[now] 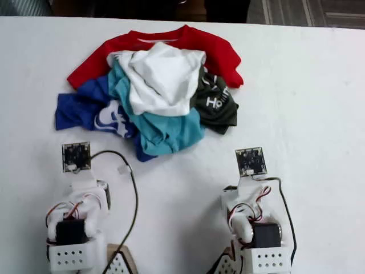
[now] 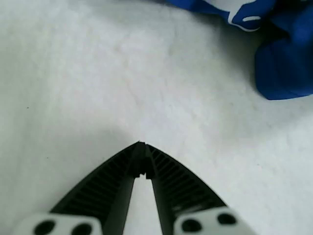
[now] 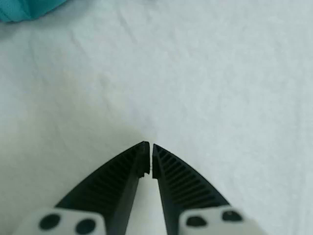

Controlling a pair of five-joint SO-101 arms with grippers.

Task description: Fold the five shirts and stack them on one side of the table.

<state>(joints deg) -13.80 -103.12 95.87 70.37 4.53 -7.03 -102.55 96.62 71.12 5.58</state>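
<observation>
- The five shirts lie unfolded in one heap at the far middle of the table (image 1: 319, 114), well apart from both my arms.
- The red shirt (image 1: 211, 48) is at the bottom and farthest away. Its collar, shoulders and sleeves show, and the rest is buried.
- The white shirt (image 1: 162, 77) sits crumpled on top, its outline hard to make out.
- The teal shirt (image 1: 165, 128) sticks out from under the white one on the near side, with its far part covered.
- The blue shirt (image 1: 77, 105) spreads to the left of the heap, partly under the teal one. Its white print is too bunched to make out.
- The dark shirt (image 1: 219, 103) is tucked in at the right, with its white lettering partly folded away.
- My left arm (image 1: 74, 217) rests at the near left, with the left jaws together and tips touching over bare table. My wrist view catches an edge of the blue shirt (image 2: 286, 63), cut off by the frame.
- My right arm (image 1: 254, 222) rests at the near right, with the right jaws together and gripping nothing. A corner of the teal shirt (image 3: 24, 9) is cut off at the frame edge.
- Both arm bases are cut off at the near edge, and a black cable (image 1: 134, 194) loops beside the left one.
</observation>
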